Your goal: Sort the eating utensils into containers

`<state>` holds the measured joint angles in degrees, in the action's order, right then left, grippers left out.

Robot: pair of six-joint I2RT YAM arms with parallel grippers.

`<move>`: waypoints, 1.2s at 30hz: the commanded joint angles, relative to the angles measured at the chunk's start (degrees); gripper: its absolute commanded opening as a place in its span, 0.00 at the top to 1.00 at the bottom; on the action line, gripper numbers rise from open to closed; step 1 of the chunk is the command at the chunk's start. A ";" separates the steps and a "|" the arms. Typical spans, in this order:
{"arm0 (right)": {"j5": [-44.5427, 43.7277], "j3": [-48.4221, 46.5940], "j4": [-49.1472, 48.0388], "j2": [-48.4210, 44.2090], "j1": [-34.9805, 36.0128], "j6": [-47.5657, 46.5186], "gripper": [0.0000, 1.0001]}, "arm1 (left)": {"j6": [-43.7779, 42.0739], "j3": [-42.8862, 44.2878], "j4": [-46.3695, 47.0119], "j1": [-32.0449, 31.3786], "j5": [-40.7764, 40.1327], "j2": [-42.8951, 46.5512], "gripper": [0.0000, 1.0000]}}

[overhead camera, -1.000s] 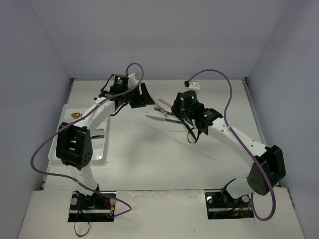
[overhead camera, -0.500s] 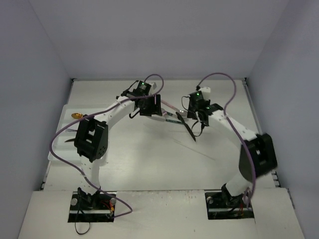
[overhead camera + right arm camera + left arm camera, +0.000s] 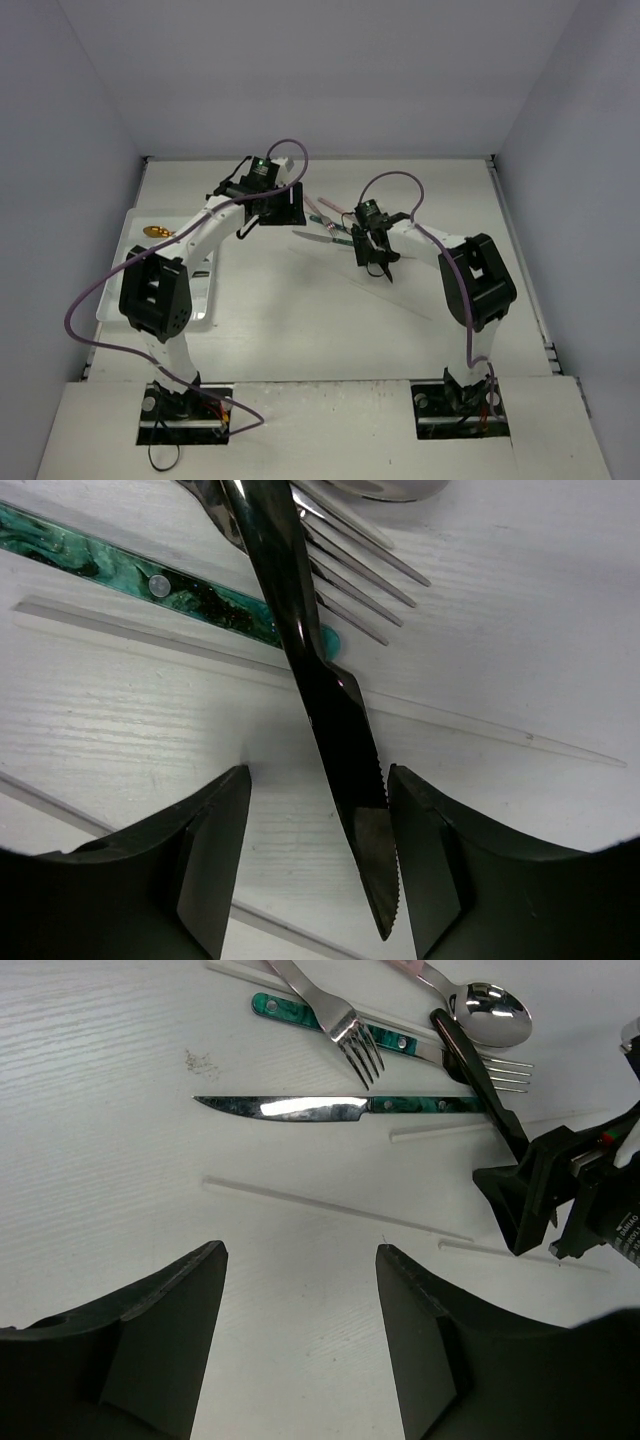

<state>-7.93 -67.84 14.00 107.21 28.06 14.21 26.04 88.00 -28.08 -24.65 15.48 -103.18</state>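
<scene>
– White tray (image 3: 202, 305), where does it lie in the top view?
– At the left side of the table (image 3: 300, 330), with a gold spoon (image 3: 155, 232) at its far end. Some other utensils (image 3: 330, 228) lie as a loose group in the far middle, outside the tray. The left pincer (image 3: 285, 207) hangs just left of this group. The right pincer (image 3: 378, 260) is at the group's near right edge.
– And the left wrist view?
– The left pincer (image 3: 300, 1255) stands wide apart and holds nothing. Only bare table and a pale stick (image 3: 330, 1210) are below it. Farther away lie a green-handled knife (image 3: 340, 1108), a green-handled fork (image 3: 400, 1045), a silver fork (image 3: 345, 1025), a silver spoon (image 3: 490, 1015) and a black knife (image 3: 470, 1060).
– The right wrist view?
– The right pincer (image 3: 318, 780) is spread as well. The black knife (image 3: 335, 720) runs between its fingers (image 3: 210, 850) with a gap on each side, so it is not gripped. This knife crosses over a green handle (image 3: 130, 580) and fork tines (image 3: 350, 588).
</scene>
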 commanded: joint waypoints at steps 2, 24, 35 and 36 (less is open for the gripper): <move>1.19 -3.09 0.51 2.31 -0.46 -1.23 0.52 | -1.28 -0.20 1.83 1.21 0.31 3.72 0.41; 4.35 -3.69 -0.57 -8.47 8.12 1.58 1.00 | 13.10 0.03 12.23 0.62 14.67 -2.66 0.41; 3.71 -6.69 -0.90 -8.72 9.96 5.13 1.00 | 23.17 -3.80 19.05 0.47 19.02 -6.24 0.41; 3.71 -6.93 -0.93 -8.49 10.21 5.27 1.00 | 24.10 -3.80 20.00 0.39 19.52 -6.35 0.42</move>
<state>-2.82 -71.09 14.42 102.09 37.32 17.41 44.59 83.22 -15.31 -24.25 31.55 -111.77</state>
